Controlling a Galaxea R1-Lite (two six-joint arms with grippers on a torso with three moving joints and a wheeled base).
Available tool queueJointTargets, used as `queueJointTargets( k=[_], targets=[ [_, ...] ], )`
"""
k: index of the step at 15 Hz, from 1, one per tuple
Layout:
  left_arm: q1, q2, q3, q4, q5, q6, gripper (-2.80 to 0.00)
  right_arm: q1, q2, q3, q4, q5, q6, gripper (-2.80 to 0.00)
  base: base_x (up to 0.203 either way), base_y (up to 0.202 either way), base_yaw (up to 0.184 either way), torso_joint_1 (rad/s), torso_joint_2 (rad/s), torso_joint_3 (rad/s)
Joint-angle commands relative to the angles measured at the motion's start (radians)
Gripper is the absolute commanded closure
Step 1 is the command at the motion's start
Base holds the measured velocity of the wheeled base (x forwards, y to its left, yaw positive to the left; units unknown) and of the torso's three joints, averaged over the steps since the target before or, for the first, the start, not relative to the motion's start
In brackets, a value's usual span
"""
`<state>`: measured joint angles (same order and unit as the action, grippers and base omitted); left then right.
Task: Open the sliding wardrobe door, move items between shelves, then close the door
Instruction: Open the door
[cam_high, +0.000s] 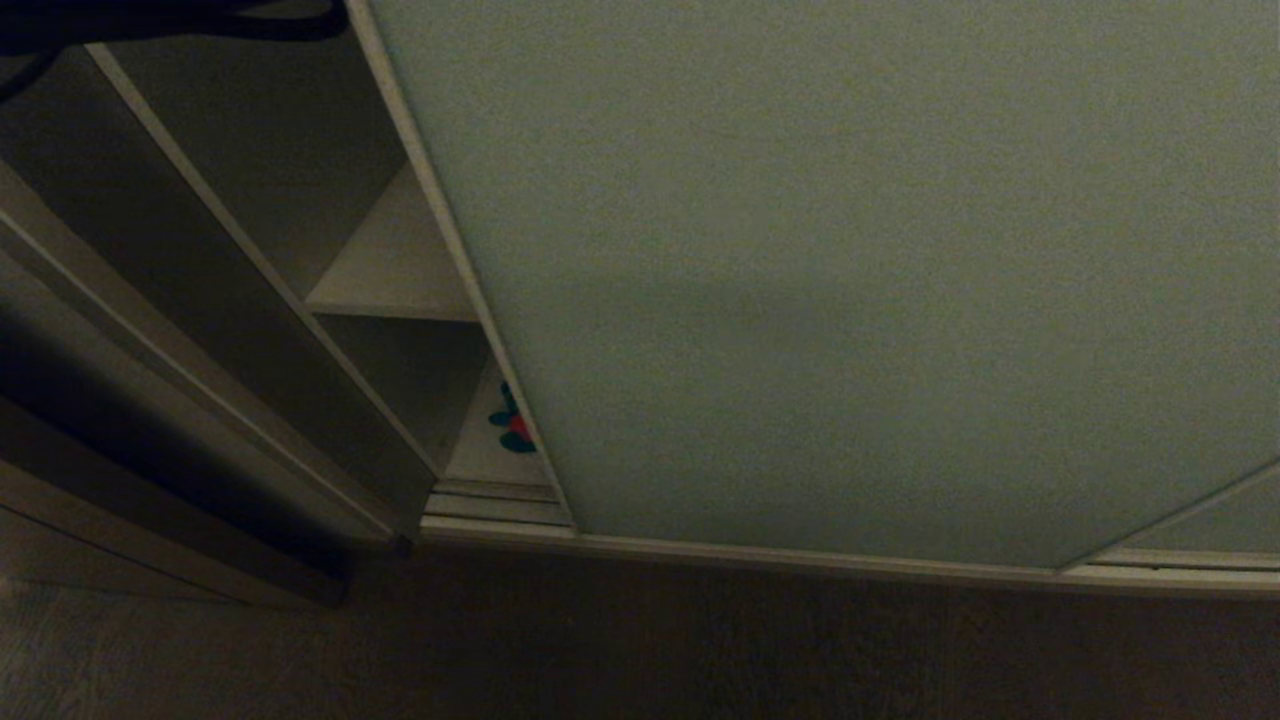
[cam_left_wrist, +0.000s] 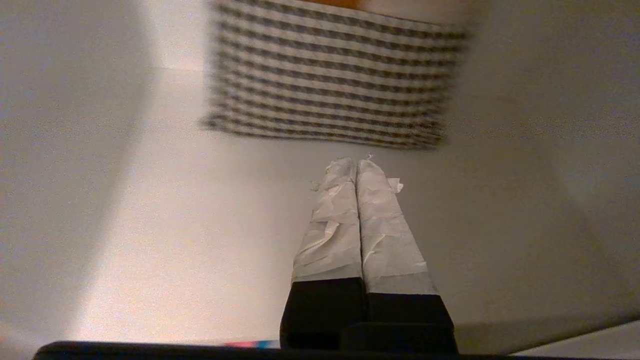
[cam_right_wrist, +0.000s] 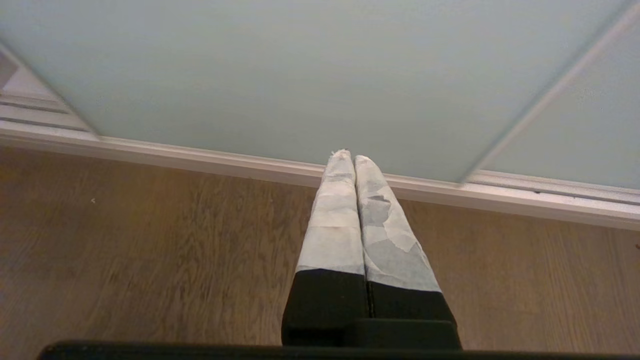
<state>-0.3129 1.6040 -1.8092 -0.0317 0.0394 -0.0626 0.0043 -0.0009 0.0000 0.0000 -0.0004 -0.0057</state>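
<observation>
Door (cam_high: 850, 280) is slid partway open with the blue toy (cam_high: 512, 425) peeking out on the lower shelf (cam_high: 490, 455), left gripper (cam_left_wrist: 356, 162) fingers closed near the pillow (cam_left_wrist: 330, 80), right gripper (cam_right_wrist: 348, 157) fingers closed over the floor (cam_right_wrist: 150, 250).

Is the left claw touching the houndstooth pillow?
Apart. The left wrist view shows bare white shelf between the shut left claw and the pillow.

Blue plush toy (cam_high: 512, 425) mostly hidden behind sliding wardrobe door (cam_high: 850, 270).
</observation>
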Motion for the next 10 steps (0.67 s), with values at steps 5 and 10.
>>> queueJointTargets(
  k=[5,10],
  targets=[
    [-0.177,0.027,-0.031,0.007,0.047,0.000,0.00,0.000,0.001,0.002,-0.001,0.000,0.000,0.00,0.000,0.000,0.000,0.000,0.00,0.000],
    [-0.048,-0.005,-0.023,0.020,0.059,0.002,0.00,0.000,0.001,0.002,0.000,0.000,0.000,0.00,0.000,0.000,0.000,0.000,0.00,0.000]
  ],
)
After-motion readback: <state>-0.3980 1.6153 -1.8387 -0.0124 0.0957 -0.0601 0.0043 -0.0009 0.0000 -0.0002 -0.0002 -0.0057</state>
